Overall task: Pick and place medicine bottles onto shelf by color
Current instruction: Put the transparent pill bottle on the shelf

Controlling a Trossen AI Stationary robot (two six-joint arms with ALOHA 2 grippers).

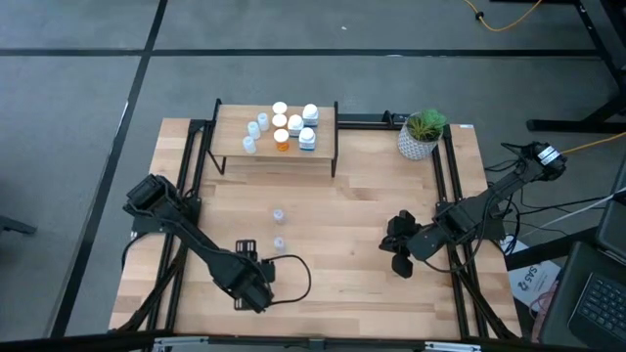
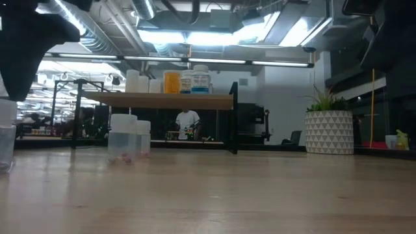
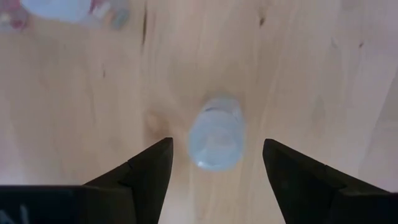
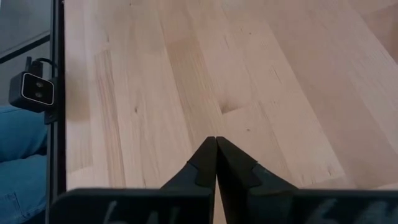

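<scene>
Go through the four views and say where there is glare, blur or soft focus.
Low view: ceiling lights glare brightly, the near tabletop is soft, and the shelf stands backlit. Left wrist view: the pale-blue vial between the open left gripper is blurred, another vial at the edge more so. High view: even light. Right wrist view: sharp wood grain past the shut right gripper.

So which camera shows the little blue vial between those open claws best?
The left wrist view: the vial fills its middle, between the open left gripper. In the high view the left arm hides it; the low view likely cuts it off at its edge; the right wrist misses it.
</scene>
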